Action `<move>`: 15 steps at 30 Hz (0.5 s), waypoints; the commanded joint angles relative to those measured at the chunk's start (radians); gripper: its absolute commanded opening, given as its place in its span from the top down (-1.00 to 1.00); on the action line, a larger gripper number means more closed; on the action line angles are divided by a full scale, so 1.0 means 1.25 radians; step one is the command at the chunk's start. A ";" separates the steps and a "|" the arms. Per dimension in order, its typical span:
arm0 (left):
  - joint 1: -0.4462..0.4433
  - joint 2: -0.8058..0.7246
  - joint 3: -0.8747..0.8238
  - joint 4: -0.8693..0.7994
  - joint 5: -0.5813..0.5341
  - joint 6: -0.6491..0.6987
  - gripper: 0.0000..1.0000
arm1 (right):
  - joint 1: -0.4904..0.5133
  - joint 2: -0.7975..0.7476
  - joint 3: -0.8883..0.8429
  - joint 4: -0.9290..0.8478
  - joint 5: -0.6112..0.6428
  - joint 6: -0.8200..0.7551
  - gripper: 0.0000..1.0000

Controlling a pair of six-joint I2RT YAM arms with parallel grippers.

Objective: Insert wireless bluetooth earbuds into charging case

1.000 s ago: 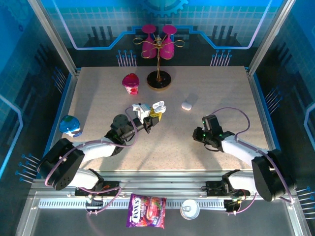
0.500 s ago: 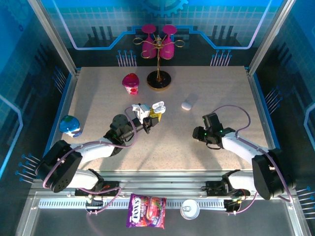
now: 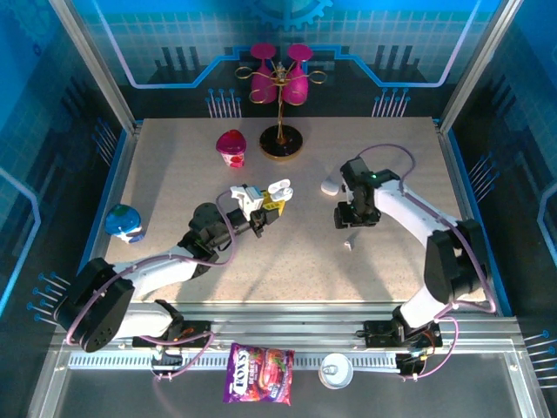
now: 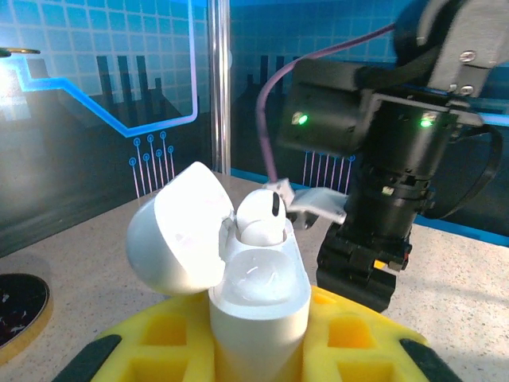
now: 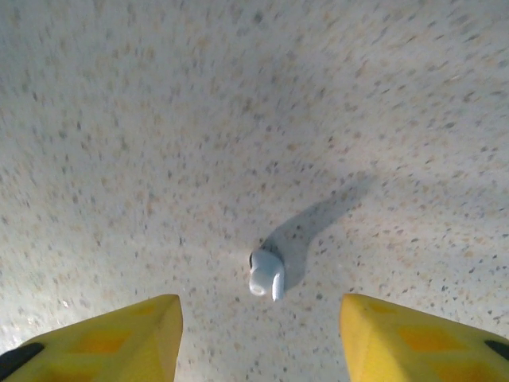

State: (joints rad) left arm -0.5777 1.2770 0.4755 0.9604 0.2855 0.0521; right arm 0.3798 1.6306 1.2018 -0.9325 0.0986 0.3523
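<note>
The loose earbud [image 5: 266, 275] lies on its side on the table [image 5: 119, 119], just ahead of the right gripper [image 5: 258, 310] and centred between its two yellow fingers [image 5: 151, 326], touching neither. A second ago this gripper was nearly closed low over that same patch; now its jaws stand spread and the arm has lifted and swung inward above the bud. That reads as a release, likely to take a better hold, so this bud is not yet on its way to the case.

Well off to the gripper's left, the left gripper [image 3: 271, 207] has stayed pressed on the charging case [image 4: 258, 294], lid open, one seated earbud [image 4: 261, 216] already in a socket. A closed case [image 3: 331, 185] rests just beyond the right gripper
</note>
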 commanded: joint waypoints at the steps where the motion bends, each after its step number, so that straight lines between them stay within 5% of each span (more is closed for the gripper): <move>1: 0.003 -0.026 -0.001 -0.014 0.021 0.027 0.89 | 0.035 0.069 0.070 -0.182 0.021 -0.074 -0.05; 15: 0.004 -0.003 -0.008 -0.001 0.020 0.027 0.88 | 0.071 0.283 0.190 -0.252 0.047 -0.128 0.15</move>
State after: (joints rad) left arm -0.5777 1.2648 0.4744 0.9306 0.2863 0.0631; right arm 0.4526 1.9472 1.4071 -1.1942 0.1501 0.2165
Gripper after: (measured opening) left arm 0.206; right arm 0.425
